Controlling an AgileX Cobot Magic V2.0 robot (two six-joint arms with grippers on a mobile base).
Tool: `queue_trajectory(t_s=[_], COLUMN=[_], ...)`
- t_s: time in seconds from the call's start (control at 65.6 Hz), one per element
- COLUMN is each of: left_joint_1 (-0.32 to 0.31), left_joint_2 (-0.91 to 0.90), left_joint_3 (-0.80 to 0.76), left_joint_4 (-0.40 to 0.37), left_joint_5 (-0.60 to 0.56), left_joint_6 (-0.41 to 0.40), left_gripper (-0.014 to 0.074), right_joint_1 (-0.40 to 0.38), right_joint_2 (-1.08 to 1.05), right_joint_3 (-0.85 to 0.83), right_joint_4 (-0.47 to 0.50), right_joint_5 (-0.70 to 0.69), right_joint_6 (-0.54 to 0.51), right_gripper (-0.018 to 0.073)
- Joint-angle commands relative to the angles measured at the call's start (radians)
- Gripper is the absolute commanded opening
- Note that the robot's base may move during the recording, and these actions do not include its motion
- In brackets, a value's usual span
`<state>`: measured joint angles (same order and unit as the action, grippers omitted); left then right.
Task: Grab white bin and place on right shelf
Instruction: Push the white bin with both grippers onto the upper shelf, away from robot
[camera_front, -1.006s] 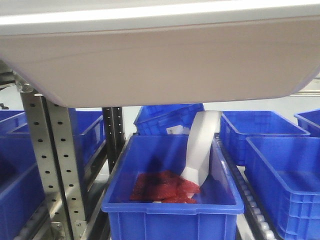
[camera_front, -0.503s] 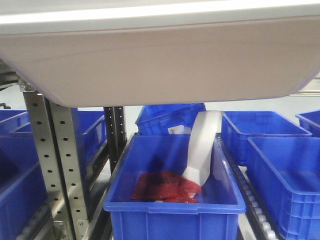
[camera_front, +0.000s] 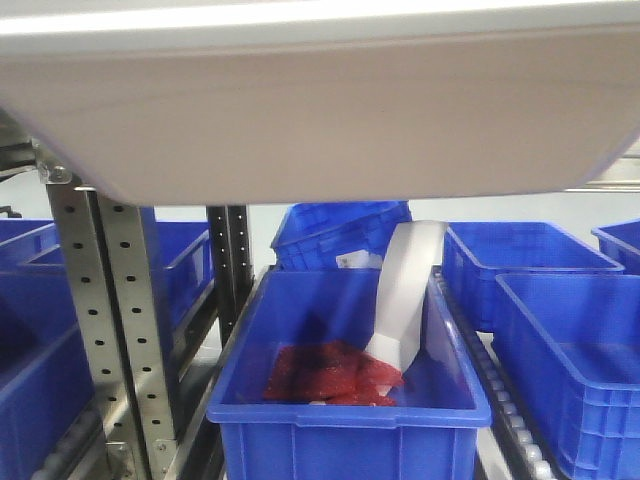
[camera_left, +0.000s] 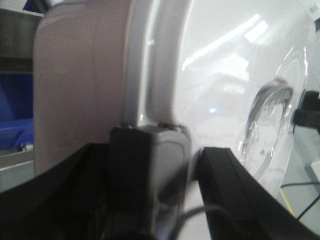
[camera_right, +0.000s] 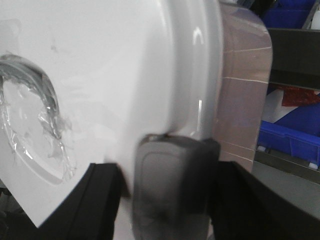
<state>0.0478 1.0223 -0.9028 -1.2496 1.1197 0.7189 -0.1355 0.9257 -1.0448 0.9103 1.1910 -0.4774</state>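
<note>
The white bin (camera_front: 320, 130) fills the top of the front view. Its underside sits a touch higher than half a second ago, and its right corner now runs off the edge. I see the left gripper (camera_left: 150, 167) and right gripper (camera_right: 170, 180) each clamped around a grey latch (camera_left: 150, 150) at its ends. At lower centre a blue crate (camera_front: 345, 430) holds red packets (camera_front: 330, 375) and a curled white strip (camera_front: 405, 290).

white bin (camera_front: 320, 130): milky pinkish-white walls
lid (camera_right: 100, 75): glossy white
front crate (camera_front: 345, 430): blue
its contents (camera_front: 325, 375): red
uprights (camera_front: 105, 300): silver, dotted with dark holes
</note>
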Motion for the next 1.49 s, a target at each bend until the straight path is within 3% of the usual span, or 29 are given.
queue_trajectory(t_s=[0.0, 0.229, 0.366, 0.686, 0.823, 1.036, 1.234, 1.478], left_joint_1=[-0.023, -0.023, -0.023, -0.023, -0.023, -0.023, -0.023, -0.070], left_joint_2=[-0.017, -0.009, 0.039, 0.241, 0.340, 0.469, 0.564, 0.656], left_joint_3=[-0.044, -0.120, -0.193, -0.357, -0.459, -0.602, -0.728, -0.848], left_joint_4=[-0.234, -0.223, -0.163, -0.159, -0.158, -0.157, -0.157, -0.157], left_joint_5=[0.052, 0.007, -0.026, 0.036, 0.094, 0.096, 0.058, -0.027], left_joint_6=[-0.002, 0.000, 0.000, 0.053, 0.053, 0.053, 0.053, 0.053], left_gripper=[0.0251, 0.0251, 0.0251, 0.0251, 0.0251, 0.0252, 0.0253, 0.0253], right_joint_1=[0.010, 0.010, 0.010, 0.010, 0.010, 0.010, 0.010, 0.011], right_joint_2=[0.010, 0.086, 0.163, 0.325, 0.394, 0.489, 0.559, 0.599], right_joint_3=[-0.043, -0.121, -0.193, -0.369, -0.429, -0.483, -0.485, -0.485], right_joint_4=[0.237, 0.279, 0.298, 0.335, 0.345, 0.362, 0.466, 0.573], right_joint_5=[0.034, 0.007, 0.004, -0.020, -0.044, -0.079, -0.111, -0.171], right_joint_6=[-0.013, -0.013, -0.013, -0.025, -0.033, -0.049, -0.106, -0.211], right_gripper=[0.0428, 0.0428, 0.0428, 0.0428, 0.0428, 0.0428, 0.0428, 0.0428])
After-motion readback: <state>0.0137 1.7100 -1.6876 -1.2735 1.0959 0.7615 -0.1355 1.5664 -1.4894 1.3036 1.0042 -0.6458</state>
